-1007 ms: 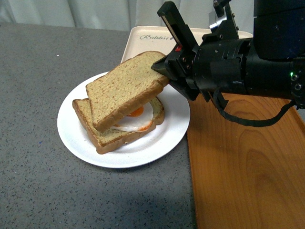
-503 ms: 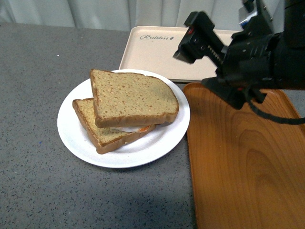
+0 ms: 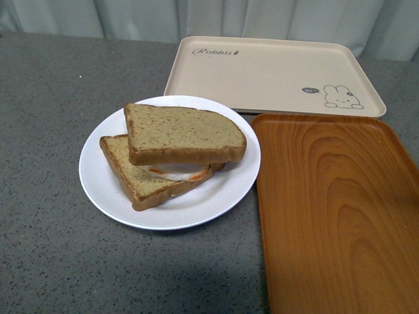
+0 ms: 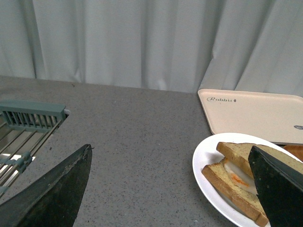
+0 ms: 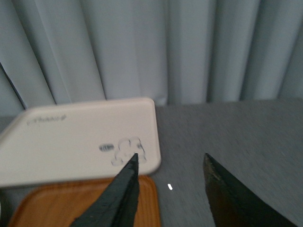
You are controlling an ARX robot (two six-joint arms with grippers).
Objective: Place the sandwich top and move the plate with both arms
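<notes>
On the grey speckled surface [image 3: 46, 261], front view: a round glossy white plate [image 3: 98, 190] holds a brown bread slice [image 3: 131, 175] bearing a fried egg [image 3: 178, 172]. The plain brown wholemeal sandwich top [image 3: 183, 134] lies flat over the egg. Touching the plate's side is an orange-brown wood-grain tray [image 3: 327, 209]; behind them is a beige rectangular rabbit tray [image 3: 262, 72]. The arms show in the wrist views alone. Left wrist view: the left arm's black fingers [image 4: 66, 189] are spread apart, holding nothing; a grey-green slatted rack [image 4: 31, 115] is seen here only. Right wrist view: the right arm's black fingers [image 5: 120, 198] are likewise apart.

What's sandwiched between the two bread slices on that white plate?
A fried egg: its white and a bit of orange peek out between the sandwich top and the lower slice. The front view shows it best.
</notes>
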